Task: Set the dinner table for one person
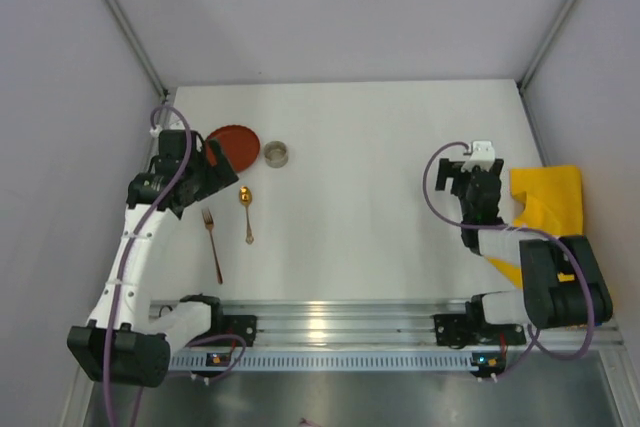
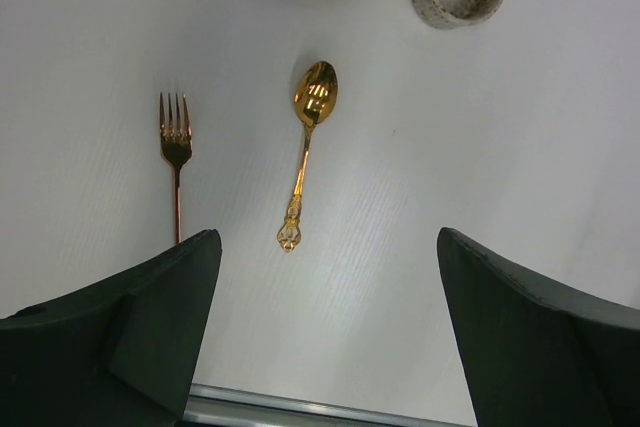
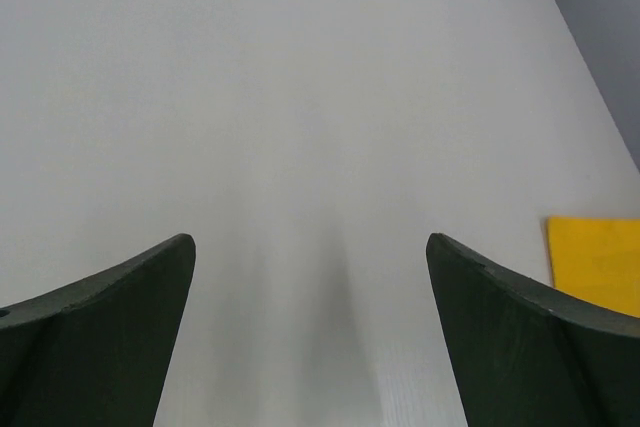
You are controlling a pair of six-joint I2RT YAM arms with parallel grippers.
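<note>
Your left arm rises from its base at the near edge, leans out to the left and bends back in, so the left gripper hangs over the far left part of the dinner table. Its jaws stand wide apart with nothing between them. In the left wrist view, the gold spoon lies on the table between the fingers, and the fork lies to its left, handle running under the left finger. Both point their heads toward the red plate. A small speckled cup sits just beside the plate on its right, apart from it.

Your right arm folds back on itself at the near right, elbow over the yellow cloth. The right gripper hovers over bare white tabletop, jaws wide and holding nothing. The cloth lies just to its right, at the table's right edge.
</note>
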